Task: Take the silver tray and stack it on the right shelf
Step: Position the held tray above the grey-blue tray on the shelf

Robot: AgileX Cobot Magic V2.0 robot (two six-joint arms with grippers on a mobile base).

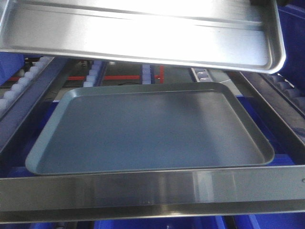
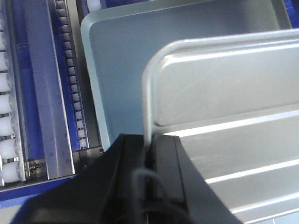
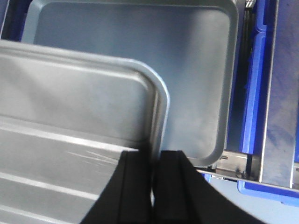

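wrist views: left end effector [image 2: 150, 141], right end effector [image 3: 155, 157] pinch silver tray [image 2: 224, 93] rims above grey tray [image 3: 187, 70].

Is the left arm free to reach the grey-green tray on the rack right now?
Probably not: its end effector is shut on the silver tray, which hangs above the grey-green tray.

Front view's top edge cuts off the silver tray [image 1: 143, 43].

Left gripper [image 2: 150, 154] and right gripper [image 3: 153, 161] are both plain matte black, flat slab-sided fingers [image 3: 135, 186]; thin dark cable [image 2: 140, 179] loops at the left one's base.
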